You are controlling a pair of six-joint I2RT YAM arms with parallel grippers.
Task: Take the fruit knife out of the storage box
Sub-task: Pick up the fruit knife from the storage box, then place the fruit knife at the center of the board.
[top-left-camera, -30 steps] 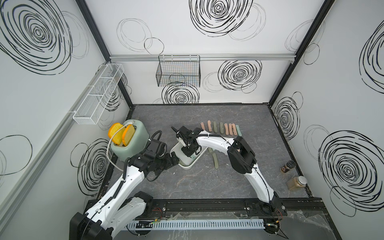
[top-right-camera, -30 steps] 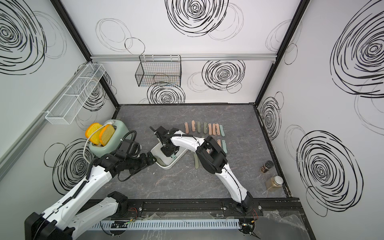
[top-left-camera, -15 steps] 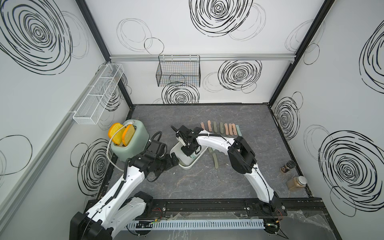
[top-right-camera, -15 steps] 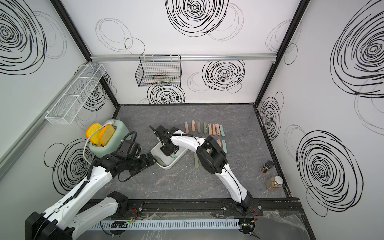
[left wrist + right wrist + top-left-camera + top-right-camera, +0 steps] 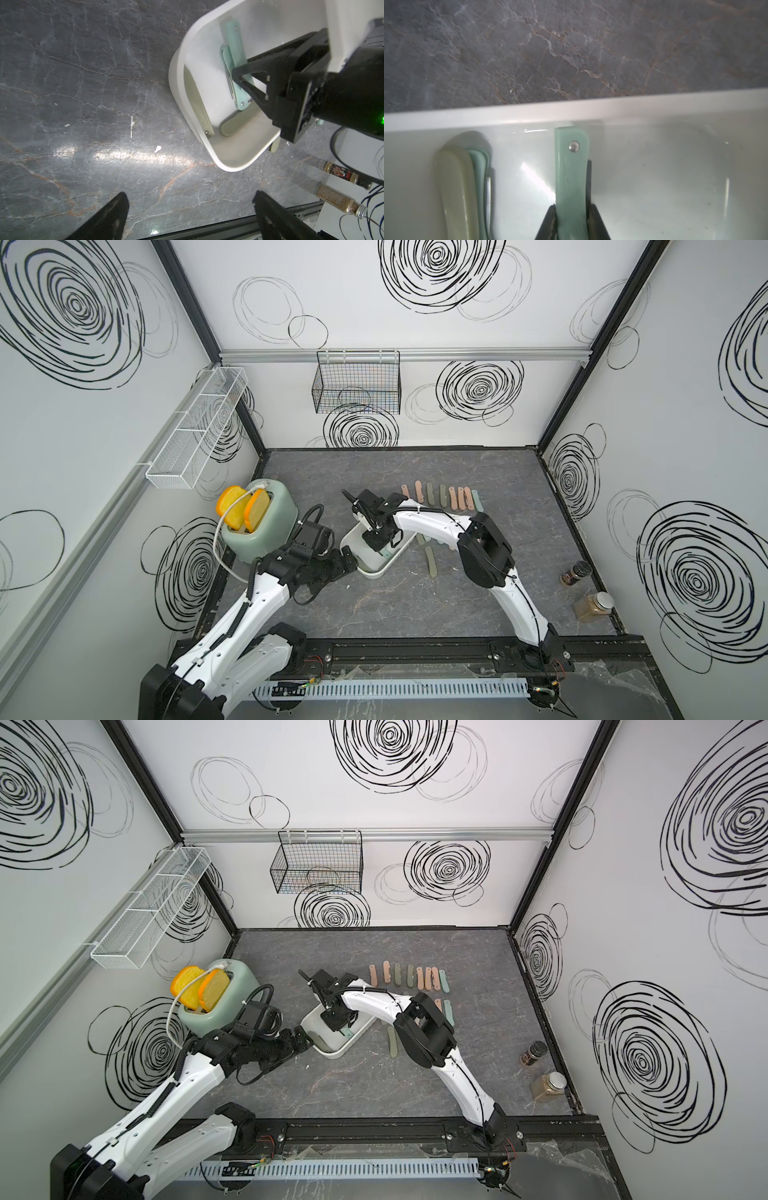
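Inside the white storage box [image 5: 571,110], the right gripper [image 5: 572,216] has its two black fingers [image 5: 593,216] closed narrow against the opposite edges of a mint-green fruit knife [image 5: 571,176]. The knife is folded, with a steel rivet near the free end that points at the box wall. It is within the box, its gripped end passing over an olive-green folded knife [image 5: 234,122] on the box floor. A second olive knife [image 5: 197,104] leans along a side wall (the right wrist view also shows another mint handle [image 5: 479,166] beside an olive one).

Near the box's corner, the left gripper [image 5: 191,199] hangs over the grey marble-patterned table [image 5: 83,104], its fingers spread wide with nothing between them.

Both top views show the box near the table's middle. A sage-green toaster [image 5: 259,526] holding two bread slices [image 5: 249,510] stands to its left, behind the left arm. A row of folded knives [image 5: 440,497] in pink, olive and mint lies behind the box, and one loose olive knife [image 5: 432,564] lies just beside it. Two spice jars [image 5: 575,572] stand by the right wall. A black wire basket [image 5: 357,385] and a white wire basket [image 5: 195,435] hang on the walls.
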